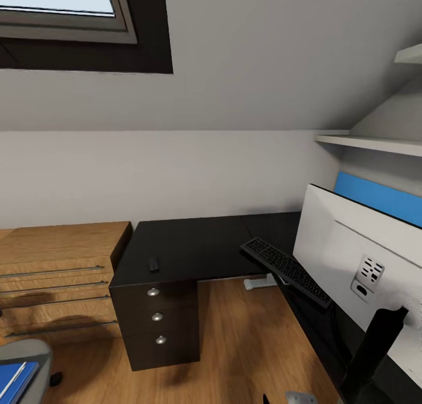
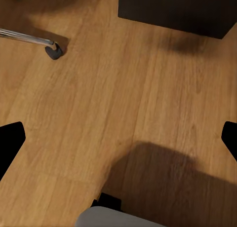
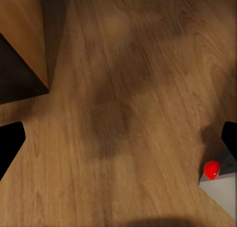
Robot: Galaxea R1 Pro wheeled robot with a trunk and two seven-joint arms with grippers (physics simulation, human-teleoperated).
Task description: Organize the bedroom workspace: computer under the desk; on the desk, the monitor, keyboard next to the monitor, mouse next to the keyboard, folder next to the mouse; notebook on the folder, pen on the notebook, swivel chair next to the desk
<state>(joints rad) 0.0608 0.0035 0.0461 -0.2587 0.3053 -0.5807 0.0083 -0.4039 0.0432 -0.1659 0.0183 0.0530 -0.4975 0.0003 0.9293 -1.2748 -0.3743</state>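
Note:
The black desk [image 1: 193,245] runs in an L, with its three-knob drawer unit [image 1: 157,317] at the front. A small black mouse [image 1: 153,264] lies on the top above the drawers. The keyboard [image 1: 286,270] rests slanted at the inner corner, in front of the monitor [image 1: 346,251], which shows its white back. At the lower left the swivel chair [image 1: 23,354] carries the blue folder [image 1: 14,380]; its chrome leg [image 2: 29,37] lies on the floor. My left gripper [image 2: 118,143] and right gripper [image 3: 118,143] hang open over bare wood floor.
A light wooden chest of drawers [image 1: 58,269] stands left of the desk. A blue wall panel [image 1: 378,196] and shelves [image 1: 369,143] are behind the monitor. A light grey box corner with a red dot [image 3: 217,175] sits on the floor; a wooden furniture corner [image 3: 22,34] is nearby.

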